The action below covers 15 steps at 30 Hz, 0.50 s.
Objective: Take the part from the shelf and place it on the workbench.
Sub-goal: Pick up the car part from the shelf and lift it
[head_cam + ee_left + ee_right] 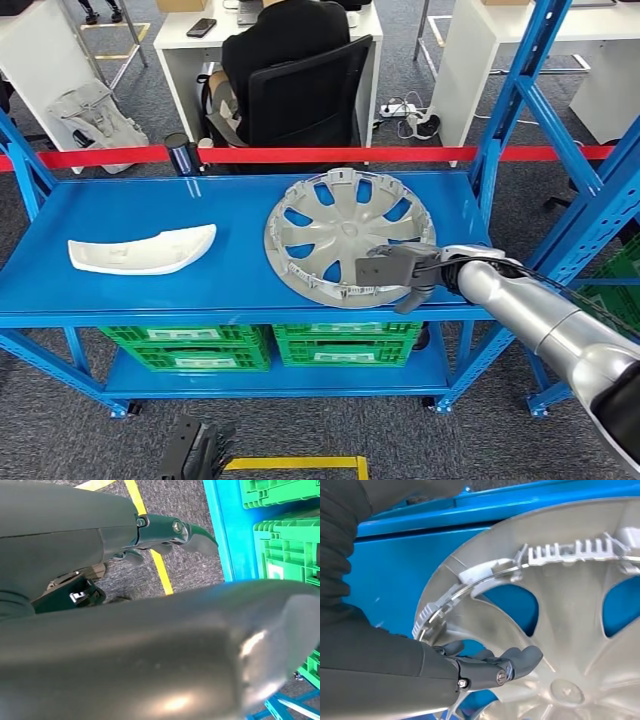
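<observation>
Blue shelf carries a hubcap under the spread, empty right hand; light, stiff, brittle-looking plastic, best gripped at the rim nearest the fingers

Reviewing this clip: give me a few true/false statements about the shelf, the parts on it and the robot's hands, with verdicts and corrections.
1. The silver wheel cover lies on the top level of the blue shelf. True.
2. The right hand is at the white trim piece. False: it is at the wheel cover's near rim; the white trim piece lies apart, toward the shelf's left end.
3. Green crates sit on the shelf's lower level. True.
4. The wheel cover is lifted clear of the shelf. False: it rests on the shelf surface.
5. The left hand holds a part. False: it hangs low over the grey floor and a yellow line, with nothing in its fingers.
</observation>
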Each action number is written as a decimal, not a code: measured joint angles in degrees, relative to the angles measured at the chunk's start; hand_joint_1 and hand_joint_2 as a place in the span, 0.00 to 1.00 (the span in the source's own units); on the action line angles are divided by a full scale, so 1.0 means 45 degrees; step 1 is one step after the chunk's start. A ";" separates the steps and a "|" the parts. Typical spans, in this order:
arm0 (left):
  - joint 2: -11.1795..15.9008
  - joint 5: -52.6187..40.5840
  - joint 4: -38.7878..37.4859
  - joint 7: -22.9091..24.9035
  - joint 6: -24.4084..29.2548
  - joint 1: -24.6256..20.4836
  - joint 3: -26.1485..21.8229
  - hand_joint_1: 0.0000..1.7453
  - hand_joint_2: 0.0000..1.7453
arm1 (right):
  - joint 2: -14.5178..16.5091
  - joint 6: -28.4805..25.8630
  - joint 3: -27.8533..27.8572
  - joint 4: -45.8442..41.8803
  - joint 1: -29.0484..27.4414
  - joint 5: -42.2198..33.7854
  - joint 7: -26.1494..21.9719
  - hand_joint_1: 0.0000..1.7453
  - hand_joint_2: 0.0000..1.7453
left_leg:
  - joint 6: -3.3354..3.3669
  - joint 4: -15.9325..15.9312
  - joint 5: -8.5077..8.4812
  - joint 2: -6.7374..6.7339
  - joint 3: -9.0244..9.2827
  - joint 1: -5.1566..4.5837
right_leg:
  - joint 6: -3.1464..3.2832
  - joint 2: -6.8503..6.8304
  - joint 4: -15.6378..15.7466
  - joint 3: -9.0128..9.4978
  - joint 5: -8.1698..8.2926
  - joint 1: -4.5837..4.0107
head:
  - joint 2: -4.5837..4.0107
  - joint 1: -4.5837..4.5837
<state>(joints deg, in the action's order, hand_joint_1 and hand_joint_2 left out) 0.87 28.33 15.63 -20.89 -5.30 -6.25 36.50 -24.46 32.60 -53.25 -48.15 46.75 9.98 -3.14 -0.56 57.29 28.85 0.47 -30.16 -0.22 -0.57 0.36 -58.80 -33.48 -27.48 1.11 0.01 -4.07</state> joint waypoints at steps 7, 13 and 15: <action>0.0000 0.0224 -0.0006 -0.0254 0.0023 0.0043 0.0001 0.00 0.00 | -0.0118 -0.0950 -0.0041 -0.0002 -0.0579 -0.0046 0.0028 0.38 1.00 | 0.0003 0.0000 0.0002 0.0001 0.0002 0.0000 | -0.0001 -0.0001 0.0006 0.0002 0.0000 -0.0015 | -0.0001 -0.0001; 0.0004 0.0498 -0.0018 -0.0381 -0.0025 0.0067 0.0001 0.00 0.00 | -0.0118 -0.2542 0.0178 0.0565 -0.1195 0.0455 -0.0187 1.00 1.00 | 0.0017 0.0000 0.0012 0.0012 0.0018 0.0001 | -0.0016 -0.0011 0.0011 0.0035 -0.0011 -0.0020 | 0.0000 0.0000; 0.0018 0.0616 -0.0041 -0.0464 -0.0070 0.0078 0.0001 0.00 0.00 | -0.0002 -0.2917 0.0317 0.0903 -0.1333 0.0550 -0.0353 1.00 1.00 | 0.0018 0.0000 0.0013 0.0020 0.0028 0.0001 | -0.0020 -0.0018 0.0012 0.0047 -0.0014 -0.0020 | 0.0001 0.0001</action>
<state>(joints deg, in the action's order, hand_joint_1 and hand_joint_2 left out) 0.96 31.10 15.44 -22.98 -5.62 -5.90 36.50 -24.47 19.47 -51.82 -44.09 40.75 12.45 -4.72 -0.48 57.29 28.91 0.56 -30.03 -0.21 -0.66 0.28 -58.75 -33.27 -27.54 1.03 0.01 -4.07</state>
